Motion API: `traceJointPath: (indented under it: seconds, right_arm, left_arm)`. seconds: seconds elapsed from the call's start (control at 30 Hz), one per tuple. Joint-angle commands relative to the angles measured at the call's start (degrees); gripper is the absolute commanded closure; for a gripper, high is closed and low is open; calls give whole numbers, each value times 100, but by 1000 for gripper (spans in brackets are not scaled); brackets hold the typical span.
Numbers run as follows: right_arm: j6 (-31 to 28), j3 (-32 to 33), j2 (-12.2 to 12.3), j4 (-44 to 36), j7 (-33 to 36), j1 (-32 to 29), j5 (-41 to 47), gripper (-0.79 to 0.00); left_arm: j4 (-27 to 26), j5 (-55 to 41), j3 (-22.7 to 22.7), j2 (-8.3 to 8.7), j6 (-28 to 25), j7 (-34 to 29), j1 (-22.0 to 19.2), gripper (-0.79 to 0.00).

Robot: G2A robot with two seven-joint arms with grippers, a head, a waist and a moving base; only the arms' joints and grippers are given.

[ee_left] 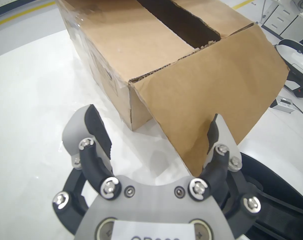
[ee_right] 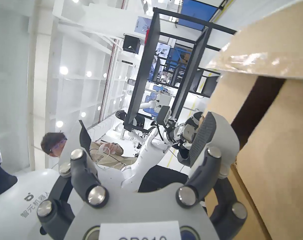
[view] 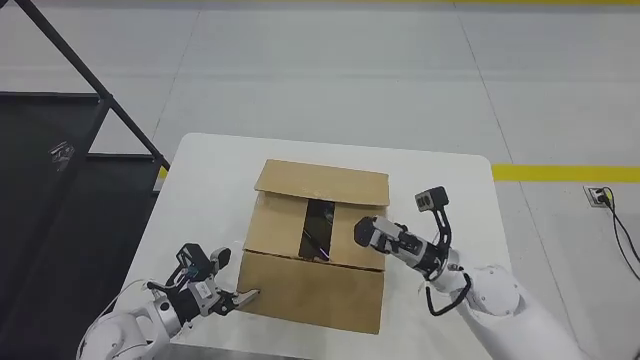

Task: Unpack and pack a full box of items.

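Observation:
A brown cardboard box (view: 318, 250) stands in the middle of the white table (view: 200, 190). Its top flaps are partly apart, leaving a dark slot (view: 318, 228) with something dark inside. The near flap (ee_left: 211, 86) hangs outward over the front. My left gripper (view: 243, 300) (ee_left: 154, 128) is open at that flap's near-left corner, and the corner sits between the fingers, close to one pad (ee_left: 212, 132). My right gripper (view: 364, 232) (ee_right: 143, 136) is open on the right side of the box top (ee_right: 266, 116), with its fingers above the middle of the right flap, short of the slot.
A black metal frame (view: 70, 150) stands off the table's left side. Bare table surrounds the box, with a narrow strip at the near edge. A yellow floor line (view: 560, 172) and a floor socket (view: 598, 196) lie beyond the right edge.

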Motion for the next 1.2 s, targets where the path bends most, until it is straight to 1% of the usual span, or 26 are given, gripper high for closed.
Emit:
traceJointPath:
  seconds: [0.0,0.1,0.2,0.23,0.47,0.67,0.7,0.77,0.83,1.17]
  right_arm:
    - [320,-52,-44,136,-71,101,112,-785]
    - [647,-97,-125,384,-94,254,581,-785]
    - [833,-143,-207,643,-564,428,494,-785]
    - [835,-175,-241,672,-603,473,570,-785]
    - [465,-280,-451,927,-1417,799,341,-785]
    - [434,-417,-654,1030,-1950,1240,145,-785]
    - [382,-426,-692,1116,-2158,1351,18,-785]
    - [339,-560,-798,1305,-2782,1542,-401,-785]
    - [265,-694,-872,1409,-2706,1648,-398,-785]
    - [265,-694,-872,1409,-2706,1648,-398,-785]
  left_arm:
    - [-10,-3,8,-2,49,8,9,-785]
    - [-62,28,43,4,133,22,36,-785]
    - [-60,37,53,16,152,23,33,-785]
    - [-59,35,57,19,156,26,32,-785]
    - [-9,36,75,44,161,120,65,-785]
    - [11,56,86,66,168,173,92,-785]
    - [9,63,93,70,170,179,97,-785]
    - [-1,66,107,76,161,202,108,-785]
    - [-5,60,119,82,150,228,121,-785]
    - [74,-123,150,108,125,322,115,-785]
